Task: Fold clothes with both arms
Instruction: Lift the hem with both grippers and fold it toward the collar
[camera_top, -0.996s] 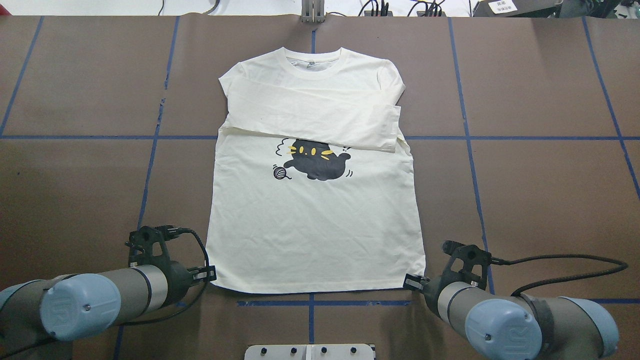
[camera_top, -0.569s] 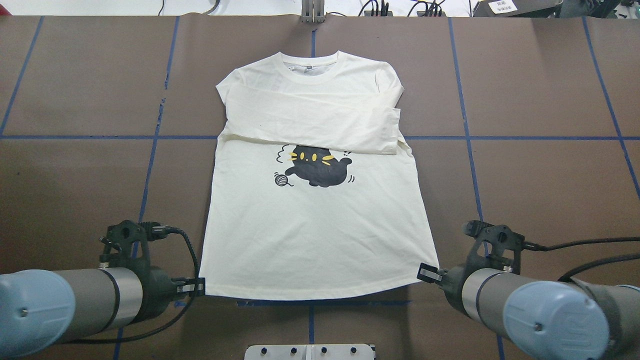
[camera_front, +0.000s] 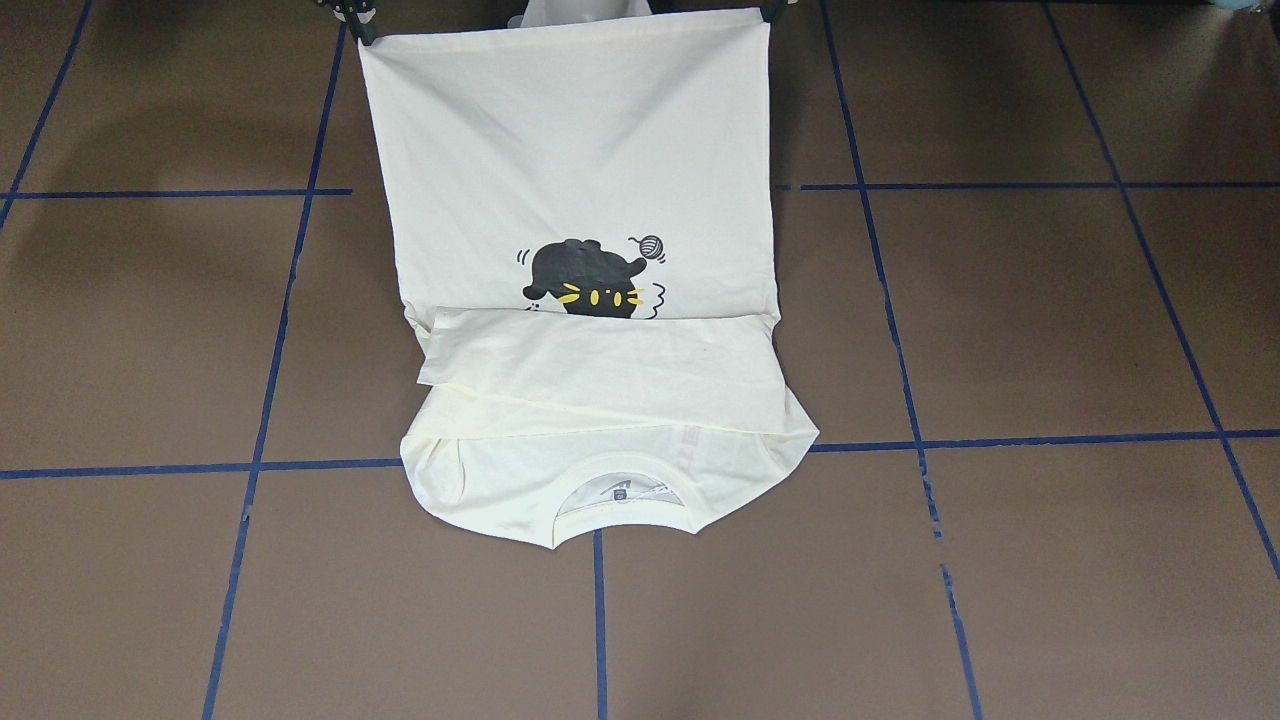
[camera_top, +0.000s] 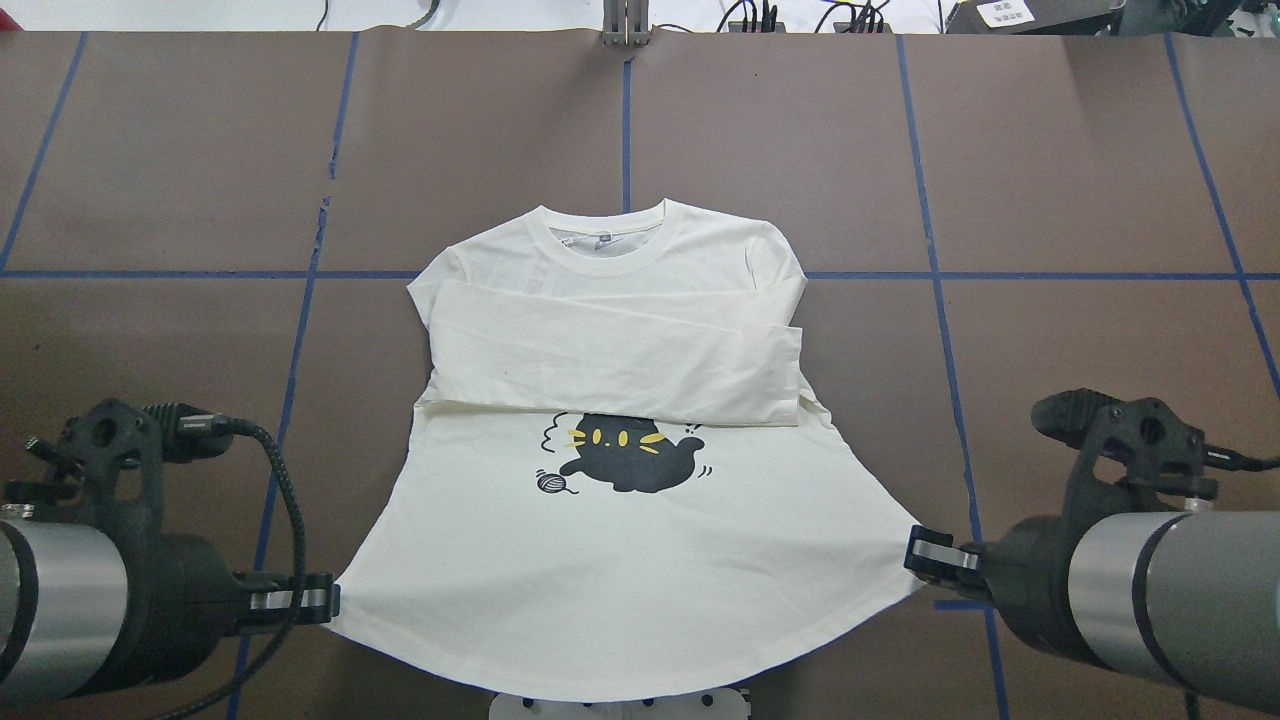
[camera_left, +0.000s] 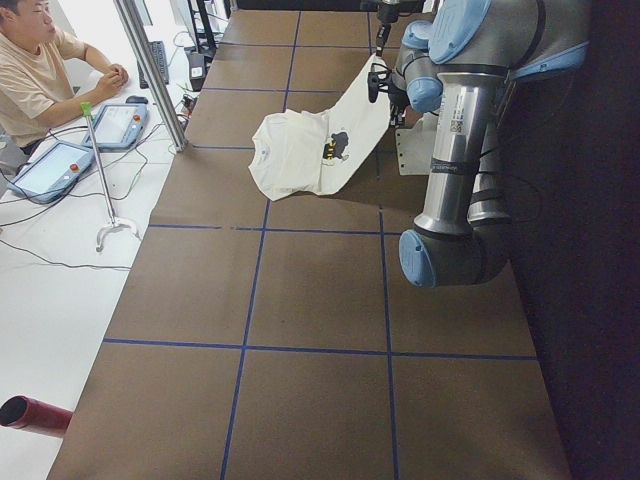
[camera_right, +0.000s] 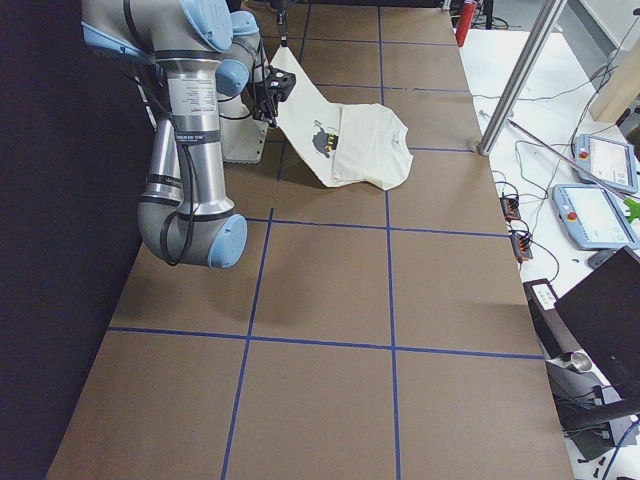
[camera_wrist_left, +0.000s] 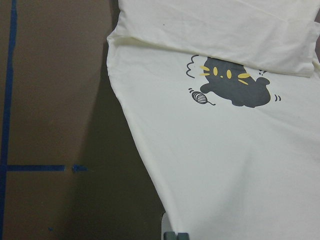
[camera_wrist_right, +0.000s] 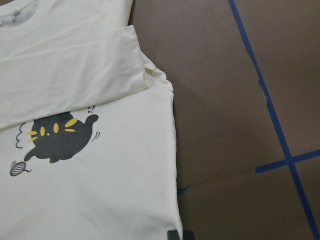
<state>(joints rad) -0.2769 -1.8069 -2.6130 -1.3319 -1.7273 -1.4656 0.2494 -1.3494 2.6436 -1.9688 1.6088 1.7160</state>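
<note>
We find the shirt (camera_top: 620, 560) print-up on the table (camera_top: 150, 200), with the collar (camera_top: 600, 225) far from the robot. Both sleeves (camera_top: 610, 350) lie flat across the chest, just above the cat print (camera_top: 625, 455). The left gripper (camera_top: 325, 603) is clamped on the near-left corner of the hem (camera_top: 620, 685), the right gripper (camera_top: 920, 562) on the near-right corner. The hem is stretched between them and raised off the table, while the collar end rests on it. We judge that the corner grips and tension serve to hold the lower half flat, ready to be carried over the sleeves toward the collar. Uneven travel would skew the fold.
</note>
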